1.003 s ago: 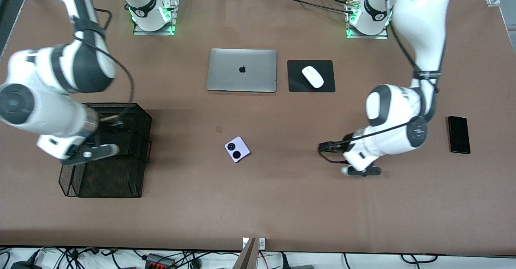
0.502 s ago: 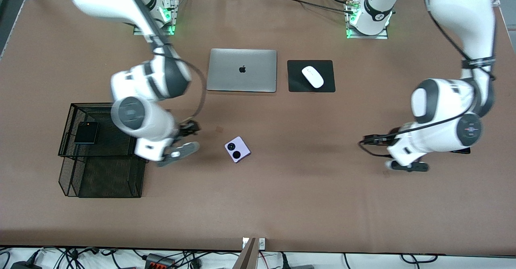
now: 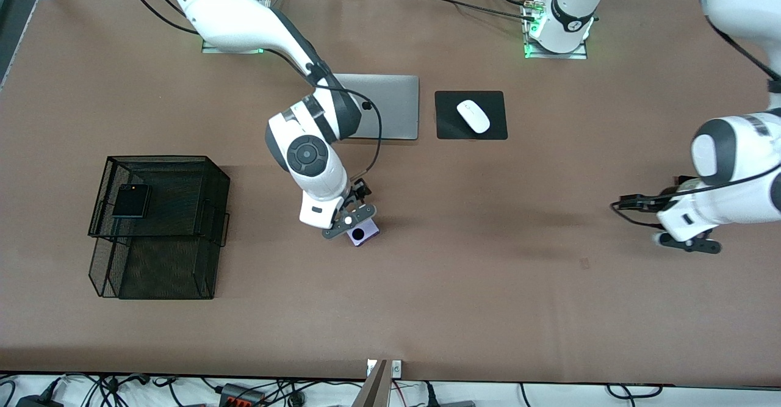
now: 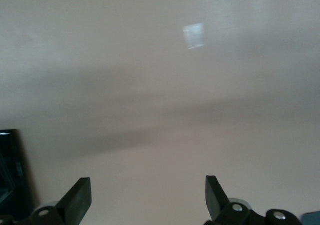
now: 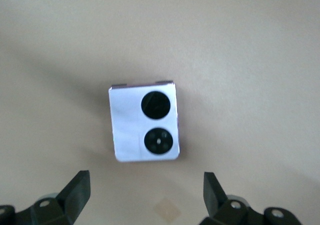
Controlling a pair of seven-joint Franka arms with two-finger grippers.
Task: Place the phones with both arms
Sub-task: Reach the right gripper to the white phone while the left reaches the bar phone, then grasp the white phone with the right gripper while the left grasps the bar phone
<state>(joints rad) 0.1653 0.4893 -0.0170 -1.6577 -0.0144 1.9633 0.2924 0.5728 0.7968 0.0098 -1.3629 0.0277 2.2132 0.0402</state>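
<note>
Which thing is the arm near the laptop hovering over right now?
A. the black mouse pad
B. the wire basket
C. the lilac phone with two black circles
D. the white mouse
C: the right gripper hangs open directly above the lilac phone, which lies flat between its spread fingers in the right wrist view.

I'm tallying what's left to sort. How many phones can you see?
3: a small black phone in the mesh tray; a lilac phone under the right claw; a long black phone's edge beside the left claw.
</note>
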